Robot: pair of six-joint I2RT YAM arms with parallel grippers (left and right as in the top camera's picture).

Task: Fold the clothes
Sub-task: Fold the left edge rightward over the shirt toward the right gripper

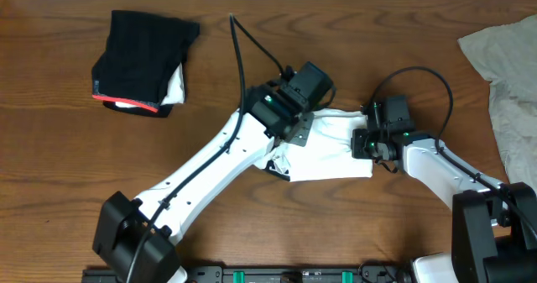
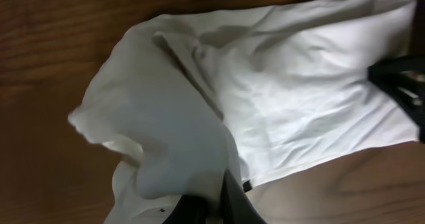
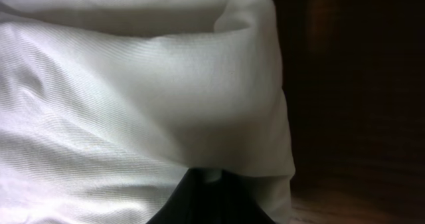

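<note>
A white T-shirt (image 1: 331, 153) lies bunched in the middle of the table. My left gripper (image 1: 289, 140) is at its left end, shut on a fold of the white cloth (image 2: 172, 151); the dark fingers (image 2: 229, 197) pinch it at the bottom of the left wrist view. At the shirt's right end, my right gripper (image 1: 364, 140) is also shut on the fabric. In the right wrist view the cloth (image 3: 133, 104) fills most of the frame, with a bit of it nipped between the dark jaws (image 3: 212, 179). The shirt's print is hidden.
A folded black garment with a red edge (image 1: 143, 56) lies at the back left. A grey-beige garment (image 1: 508, 73) is heaped at the right edge. Bare brown wood (image 1: 67, 165) surrounds the shirt.
</note>
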